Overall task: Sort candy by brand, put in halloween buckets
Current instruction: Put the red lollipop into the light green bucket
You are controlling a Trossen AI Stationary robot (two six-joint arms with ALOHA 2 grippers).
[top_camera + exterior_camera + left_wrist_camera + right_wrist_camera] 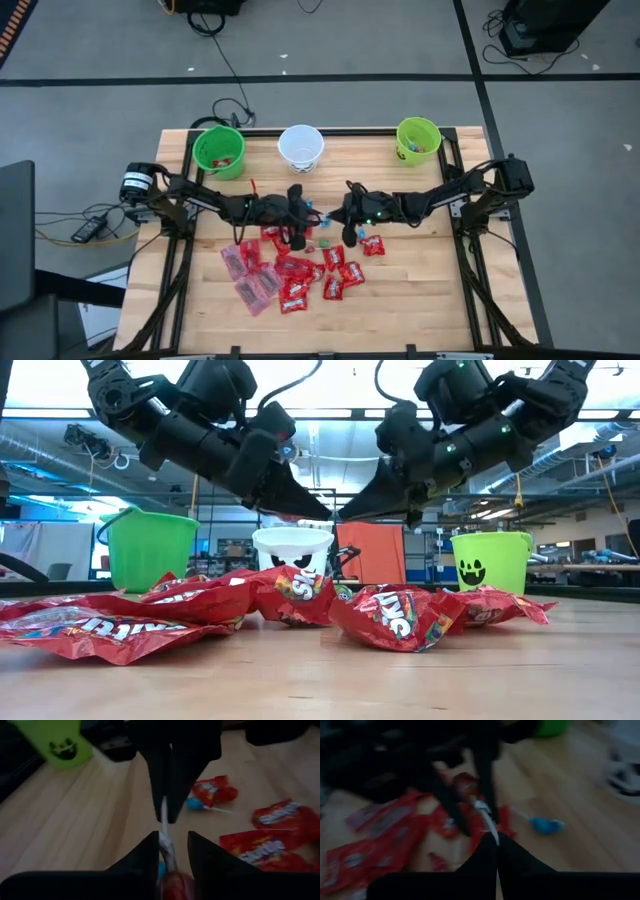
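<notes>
Above the middle of the table my left gripper [308, 215] and my right gripper [338, 215] meet tip to tip, both on one red lollipop [175, 882] with a white stick [165, 827]. Under and in front of them red candy packets [295, 275] lie flat on the wood. Three buckets stand on their bases along the far edge: a green one [218, 150] at the left, a white one [300, 147] in the middle, and a green one with a dark face [418, 140] at the right. My left gripper has the lollipop's red head [465, 784] between its two fingers [150, 857], coming slanting down from the table's left. The stick runs out past its fingertips. The lollipop is clear of the table. My right gripper pinches the free end of the white stick [489, 822] between its shut fingertips [482, 857], coming slanting down from the table's right, in line with the stick. The head points away from it, toward the left gripper.
A blue lollipop [195, 804] lies on the wood just beyond the grippers, with more red packets [280, 815] beside it. Translucent pinkish packets [250, 285] lie at the pile's left. Dark frame rails [455, 170] run along the table's sides.
</notes>
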